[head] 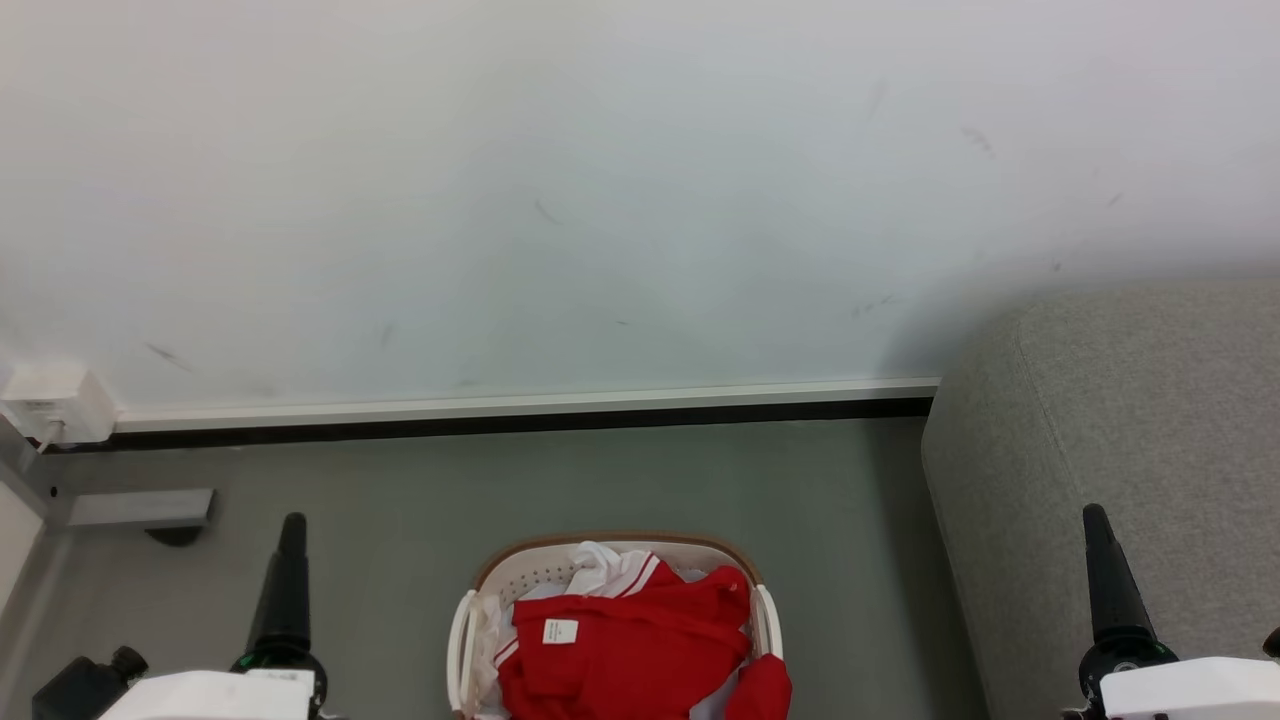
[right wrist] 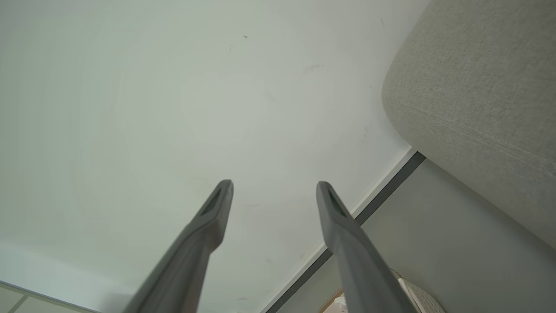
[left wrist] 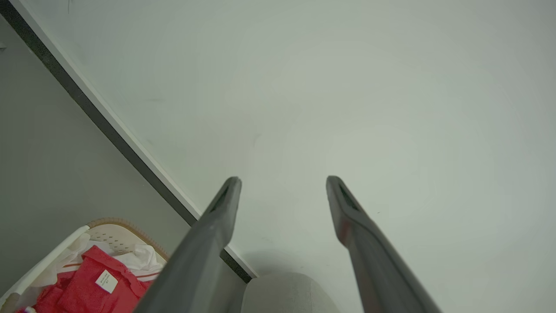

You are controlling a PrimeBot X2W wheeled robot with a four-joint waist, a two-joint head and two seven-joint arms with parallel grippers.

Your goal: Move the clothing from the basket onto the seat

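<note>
Red fabric with white striped trim: the clothing (head: 640, 655) lies heaped in the basket (head: 610, 541), near centre of the grey floor (head: 620, 480), a small white tag (head: 560, 631) face up on the top piece. White sheet (head: 598, 560) is bunched at the basket's far end, partly under the red. One red fold spills over the right rim at the near side. Basket wall is white and perforated, rim brown, white handles left and right. Left gripper (left wrist: 283, 180): fingers spread wide, nothing between them, aimed at the pale wall (left wrist: 369, 87). Right gripper (right wrist: 274, 186): likewise spread wide, holding nothing, aimed at the same wall. From the head camera one dark finger of each stands upright: left finger (head: 288, 580) to the left of the basket, right finger (head: 1108, 575) to its right, in front of the seat (head: 1150, 400). Clothing sits between the two grippers, closer to the left one, apart from both. Seat: light grey upholstery, rounded corner, at the right, close to the wall above the dark skirting (head: 520, 422). Left wrist camera: basket and red heap at lower left beside the left finger, seat corner low between the fingers. Right wrist camera: seat at upper right, a sliver of basket rim at the bottom edge by the right finger. Small white box (head: 55, 402) sits on the wall at far left.
</note>
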